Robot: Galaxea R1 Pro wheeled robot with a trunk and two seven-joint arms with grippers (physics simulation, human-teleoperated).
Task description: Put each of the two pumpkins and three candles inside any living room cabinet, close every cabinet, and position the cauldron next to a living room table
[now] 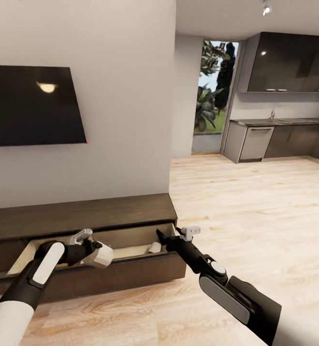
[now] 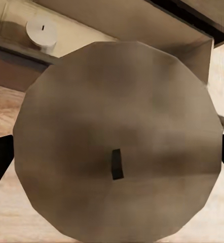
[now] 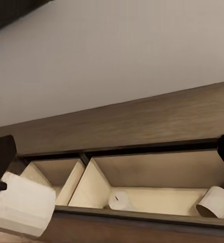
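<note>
A dark TV [image 1: 31, 105] hangs above the cabinet [image 1: 82, 216], whose drawer stands open. The left gripper [image 2: 112, 167] pinches a candle [image 2: 117, 136] in its jaws above the drawer. The right gripper's [image 1: 166, 236] jaws are spread and empty at the drawer's end. Two candles [image 3: 121, 200] [image 3: 215, 201] lie inside. Wood floor [image 1: 255, 216] runs to a kitchen.

Grey wall [image 1: 125, 120] bears dark TV [image 1: 31, 105]; pale wood floor [image 1: 255, 216].
</note>
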